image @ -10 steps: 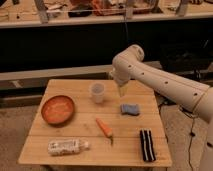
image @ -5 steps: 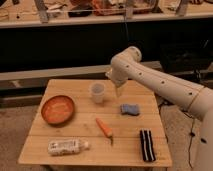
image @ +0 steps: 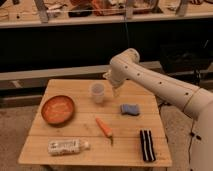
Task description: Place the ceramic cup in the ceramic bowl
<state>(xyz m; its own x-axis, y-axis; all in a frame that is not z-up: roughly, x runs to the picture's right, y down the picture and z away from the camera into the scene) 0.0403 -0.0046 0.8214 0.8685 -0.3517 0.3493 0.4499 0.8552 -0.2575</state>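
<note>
The ceramic cup (image: pixel 97 92), small, pale and handleless, stands upright on the wooden table (image: pixel 80 131) near its back middle. The ceramic bowl (image: pixel 58 110), round and orange-brown, sits at the left and has nothing in it. My gripper (image: pixel 115 90) hangs from the white arm just right of the cup and well above the table. It points down, is open, and holds nothing. A gap separates it from the cup.
A blue sponge (image: pixel 130 109) lies right of the cup. An orange carrot (image: pixel 104 127) lies in the middle. A white bottle (image: pixel 67 146) lies on its side at the front left, and a black striped object (image: pixel 146 145) at the front right. A dark shelf runs behind the table.
The arm has swung a little to the left, bringing my gripper closer to the cup. Cup, bowl and the other things have not moved.
</note>
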